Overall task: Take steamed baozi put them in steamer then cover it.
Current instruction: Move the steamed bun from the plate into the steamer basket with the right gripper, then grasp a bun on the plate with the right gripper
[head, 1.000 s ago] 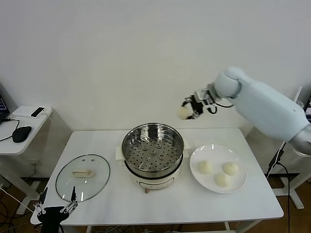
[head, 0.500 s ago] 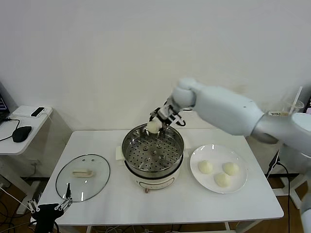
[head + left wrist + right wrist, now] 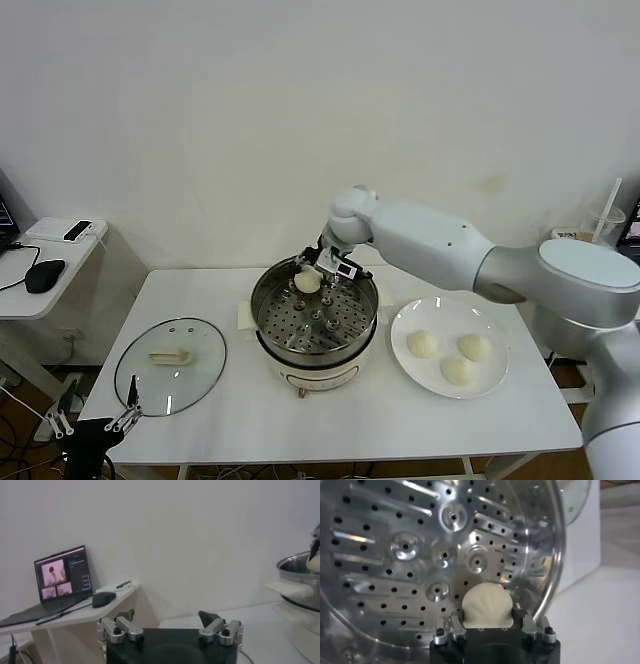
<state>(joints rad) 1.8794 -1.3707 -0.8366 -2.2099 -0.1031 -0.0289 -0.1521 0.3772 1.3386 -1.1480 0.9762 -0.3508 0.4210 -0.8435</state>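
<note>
My right gripper [image 3: 487, 621] hides the lower half of the baozi [image 3: 486, 605] it clamps; the steamer [image 3: 300, 580] runs off the left wrist view's edge; my left gripper [image 3: 92, 432] sits half cut off at the head view's bottom; laptop [image 3: 62, 573] screen contents too small to read.

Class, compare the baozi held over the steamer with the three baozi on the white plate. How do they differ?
The held baozi is gripped by the right tool above the steamer; the three baozi lie free on the white plate. The held one is alone; the three sit close together. All are round, smooth and cream-white.
</note>
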